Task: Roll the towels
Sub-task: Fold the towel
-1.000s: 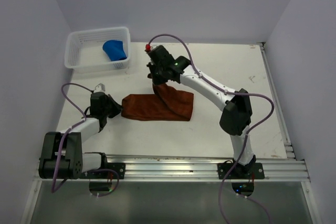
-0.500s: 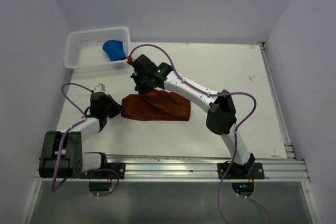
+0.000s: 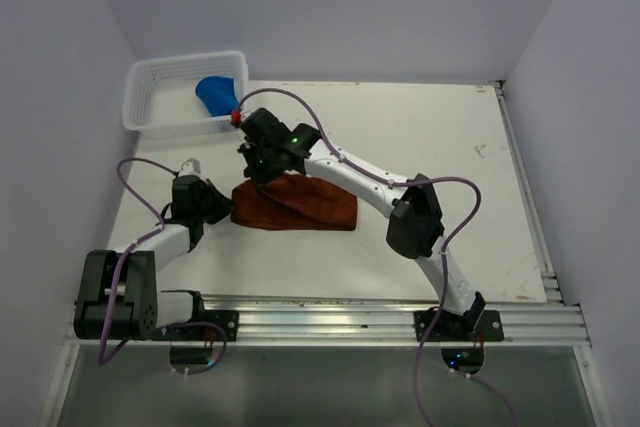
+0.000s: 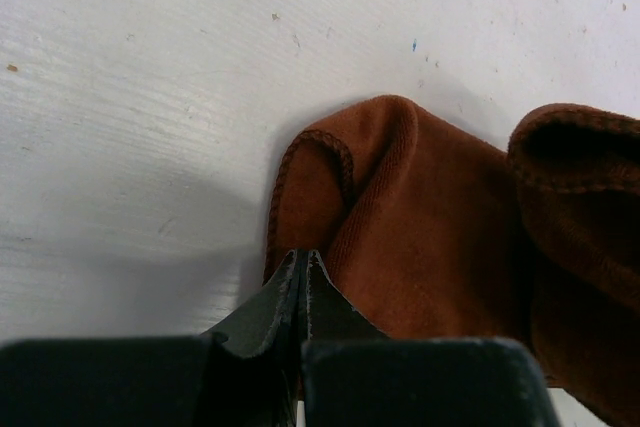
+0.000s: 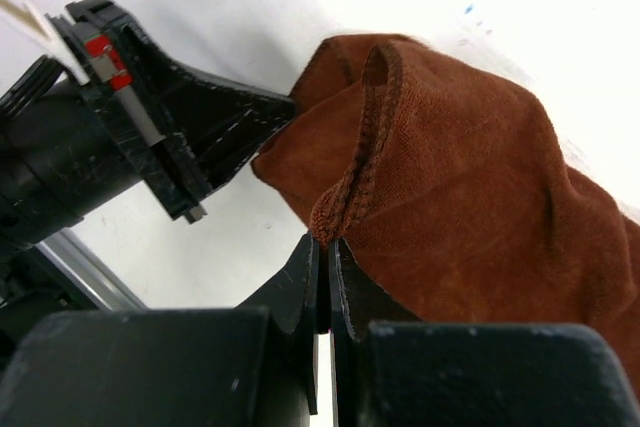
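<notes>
Rust-brown towel (image 3: pixel 310 209) lies on the white table (image 3: pixel 450 147), left of centre, partly folded over itself. The step in hand appears to be the roll of this towel. The right gripper (image 5: pixel 322 247) has its jaws clamped on a stitched hem of the upper layer, held over the towel's left end. The left gripper (image 4: pixel 303 265) has its jaws pressed together on the left corner (an anchor, by the look of it). For the next move, you would likely need to lay the lifted layer down evenly and let go without dragging the cloth. Check that the anchored corner does not slip.

At the table's far left corner stands the white mesh basket (image 3: pixel 150 72). It holds the blue towel (image 3: pixel 218 95), bunched up; whether it is rolled you cannot tell.
</notes>
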Robot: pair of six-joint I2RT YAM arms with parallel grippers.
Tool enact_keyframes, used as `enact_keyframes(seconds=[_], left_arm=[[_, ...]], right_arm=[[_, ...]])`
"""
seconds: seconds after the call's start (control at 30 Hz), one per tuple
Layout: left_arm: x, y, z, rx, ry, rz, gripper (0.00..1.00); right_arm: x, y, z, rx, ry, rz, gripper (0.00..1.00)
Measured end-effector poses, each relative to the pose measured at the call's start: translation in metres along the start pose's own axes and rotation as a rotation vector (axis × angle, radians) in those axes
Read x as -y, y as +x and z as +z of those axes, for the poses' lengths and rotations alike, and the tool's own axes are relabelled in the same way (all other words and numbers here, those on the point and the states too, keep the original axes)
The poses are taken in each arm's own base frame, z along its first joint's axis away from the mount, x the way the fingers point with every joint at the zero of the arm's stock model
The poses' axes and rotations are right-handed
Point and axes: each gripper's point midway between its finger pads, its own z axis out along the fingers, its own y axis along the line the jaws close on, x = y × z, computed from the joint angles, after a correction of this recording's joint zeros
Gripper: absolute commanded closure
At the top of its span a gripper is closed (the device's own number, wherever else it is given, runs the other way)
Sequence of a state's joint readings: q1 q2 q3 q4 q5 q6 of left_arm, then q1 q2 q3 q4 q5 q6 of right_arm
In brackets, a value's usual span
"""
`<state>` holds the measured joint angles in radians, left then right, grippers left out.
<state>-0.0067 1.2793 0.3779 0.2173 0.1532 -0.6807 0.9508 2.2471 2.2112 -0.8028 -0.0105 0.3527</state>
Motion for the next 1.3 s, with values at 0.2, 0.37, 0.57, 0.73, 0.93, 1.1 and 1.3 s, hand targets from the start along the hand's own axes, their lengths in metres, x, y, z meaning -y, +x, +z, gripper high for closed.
enact_keyframes(seconds=[0.2,0.37,0.57,0.73,0.93,1.1,1.3], left_arm=[[0.0,0.0,0.0,0.0,0.001,0.0,1.0],[0.001,-0.001,0.0,0.002,0.003,0.001,1.0],[0.001,0.0,0.0,0.002,0.003,0.001,1.0],[0.0,0.0,0.0,0.003,0.002,0.001,1.0],[-0.001,-0.005,-0.006,0.028,-0.012,0.006,1.0],[-0.003,-0.018,-0.015,0.083,-0.046,0.007,0.73],[0.009,-0.038,-0.018,0.129,-0.032,0.008,0.55]], right_arm=[[-0.023,0.018,0.015,-0.039,-0.042,-0.014,1.0],[-0.03,0.039,0.04,-0.093,-0.046,-0.014,1.0],[-0.032,0.054,0.059,-0.136,-0.06,0.004,1.0],[-0.047,0.055,0.058,-0.147,-0.133,0.006,0.6],[-0.039,0.074,0.053,-0.171,-0.13,0.027,0.5],[-0.02,0.076,0.024,-0.167,-0.125,0.077,0.5],[0.047,0.043,-0.033,-0.034,-0.068,0.223,0.62]])
